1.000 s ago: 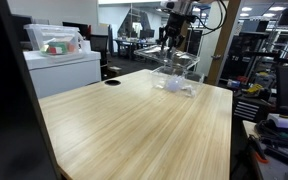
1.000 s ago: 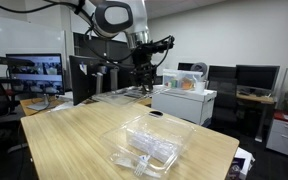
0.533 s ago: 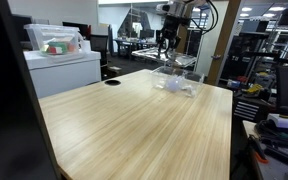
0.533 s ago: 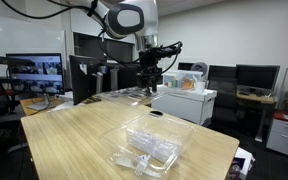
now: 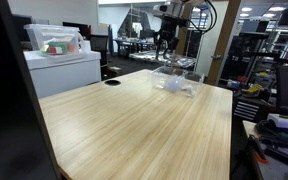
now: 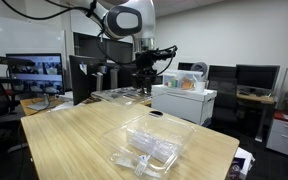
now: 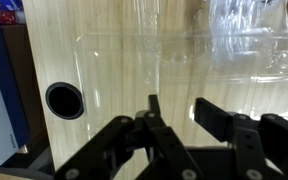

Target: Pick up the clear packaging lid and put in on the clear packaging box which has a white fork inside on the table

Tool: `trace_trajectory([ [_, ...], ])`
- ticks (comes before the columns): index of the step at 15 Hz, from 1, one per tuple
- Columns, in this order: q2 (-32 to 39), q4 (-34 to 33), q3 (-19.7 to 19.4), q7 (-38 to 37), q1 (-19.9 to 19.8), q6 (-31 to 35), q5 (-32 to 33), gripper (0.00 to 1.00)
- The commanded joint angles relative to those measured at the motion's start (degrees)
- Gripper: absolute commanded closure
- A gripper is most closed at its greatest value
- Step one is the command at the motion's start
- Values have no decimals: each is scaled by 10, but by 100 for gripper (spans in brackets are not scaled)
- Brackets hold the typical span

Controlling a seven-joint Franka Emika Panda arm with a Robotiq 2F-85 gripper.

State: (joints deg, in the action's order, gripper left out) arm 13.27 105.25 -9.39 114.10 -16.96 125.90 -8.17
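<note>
The clear packaging lid (image 6: 119,95) hangs in the air over the far end of the table (image 6: 74,140), with my gripper (image 6: 144,86) shut on its rim. In the wrist view the lid (image 7: 184,60) spreads as a glinting sheet ahead of my gripper (image 7: 184,108), its near edge running down between the two black fingers. The clear packaging box (image 6: 150,142) stands on the table nearer the camera, apart from the lid. The white fork (image 6: 134,161) shows through its wall. In an exterior view the box (image 5: 176,83) sits below my gripper (image 5: 165,46).
A black round hole (image 7: 65,100) sits in the tabletop near its edge. A white cabinet (image 5: 64,68) carrying a clear bin stands beside the table. Monitors (image 6: 34,72) stand behind it, a wooden post (image 5: 221,40) rises past the far corner, and cluttered shelving (image 5: 279,110) lies further off.
My gripper has shifted a little sideways and slightly down above the table's far end, carrying the lid with it. The box has not moved.
</note>
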Motion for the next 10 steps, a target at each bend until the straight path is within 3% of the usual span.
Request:
trace_trajectory([
  [1, -4, 1, 10, 15, -2, -24, -9, 84],
  [2, 0, -2, 7, 0, -1, -13, 0, 59],
  [10, 1, -2, 9, 0, 0, -19, 0, 59],
])
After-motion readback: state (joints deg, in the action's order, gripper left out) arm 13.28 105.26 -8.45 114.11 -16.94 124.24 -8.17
